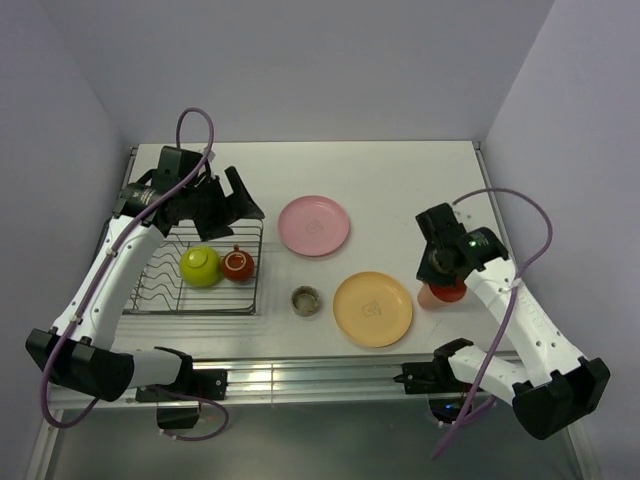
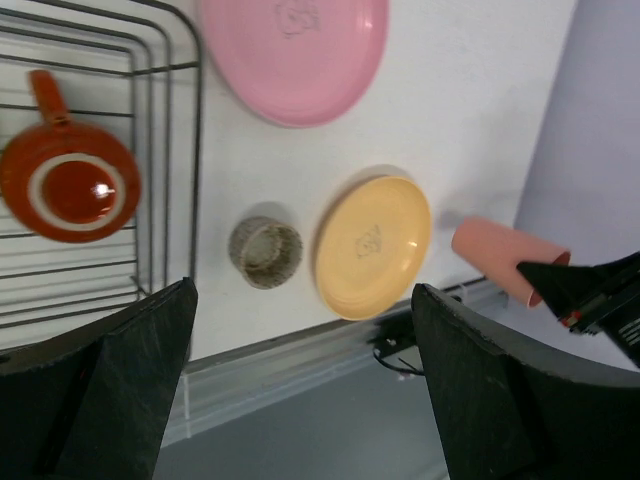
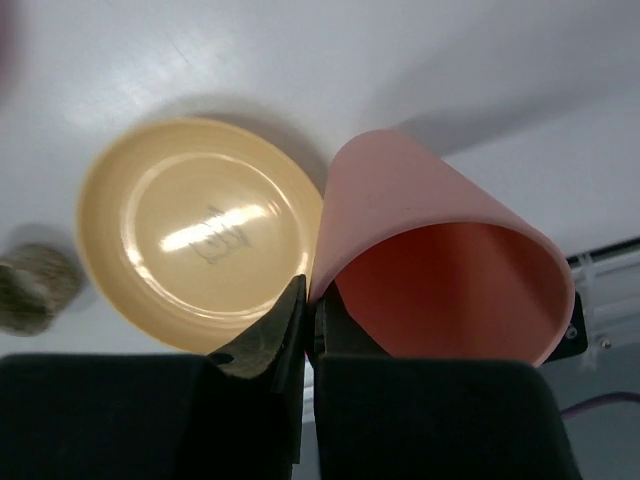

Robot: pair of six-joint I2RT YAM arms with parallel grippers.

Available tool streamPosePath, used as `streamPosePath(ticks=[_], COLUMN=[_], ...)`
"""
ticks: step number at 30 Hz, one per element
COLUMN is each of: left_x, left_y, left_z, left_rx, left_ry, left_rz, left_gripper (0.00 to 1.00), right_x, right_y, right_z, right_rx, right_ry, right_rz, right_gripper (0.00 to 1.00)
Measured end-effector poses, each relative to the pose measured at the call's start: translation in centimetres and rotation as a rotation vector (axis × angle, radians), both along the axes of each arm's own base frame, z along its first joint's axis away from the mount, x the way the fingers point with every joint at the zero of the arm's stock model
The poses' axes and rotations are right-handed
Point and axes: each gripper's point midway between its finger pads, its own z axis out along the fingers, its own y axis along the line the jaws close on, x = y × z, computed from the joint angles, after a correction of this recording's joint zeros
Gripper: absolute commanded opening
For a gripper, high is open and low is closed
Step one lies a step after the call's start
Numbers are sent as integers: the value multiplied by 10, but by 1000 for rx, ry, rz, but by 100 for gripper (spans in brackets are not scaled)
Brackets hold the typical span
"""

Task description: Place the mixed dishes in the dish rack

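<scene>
The dark wire dish rack (image 1: 160, 290) holds the lime-green bowl (image 1: 200, 266) and the small red-orange mug (image 1: 238, 264), which also shows in the left wrist view (image 2: 68, 184). My left gripper (image 1: 228, 200) is open and empty above the rack's far right corner. The pink plate (image 1: 314, 224), the yellow-orange plate (image 1: 372, 308) and the tiny beige-grey cup (image 1: 306, 300) lie on the table. My right gripper (image 1: 442, 272) is shut on the rim of the salmon-pink cup (image 3: 440, 250), one finger inside and one outside, holding it right of the yellow-orange plate (image 3: 200, 232).
The white table (image 1: 400, 180) has walls at the back and on both sides. A metal rail (image 1: 320, 378) runs along the near edge by the arm bases. The beige-grey cup (image 2: 265, 252) sits just right of the rack's wire side (image 2: 195, 150).
</scene>
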Motion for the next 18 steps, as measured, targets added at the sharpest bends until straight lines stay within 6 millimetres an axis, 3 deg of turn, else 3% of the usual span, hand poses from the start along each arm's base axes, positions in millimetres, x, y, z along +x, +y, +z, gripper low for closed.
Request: streamPosePath(ticks=[5,10,13,18], left_x=[-2,-13,-21,-31], left_y=[-26,-52,-63,-71], left_z=[20,39,43,49], left_rx=[-150,-360,-484,-650], left_ry=[-30,-7,83,196], left_rz=[-82,-134,-108,-33], left_gripper=[95,95,94,95], right_x=[42,65,68,67], right_y=[9,56,88,127], right_z=[80,145,171,195], right_rx=[25,233,377,564], right_ry=[-200,-349,-416,-488], right_rz=[42,218,344,510], right_gripper=[0,0,0,0])
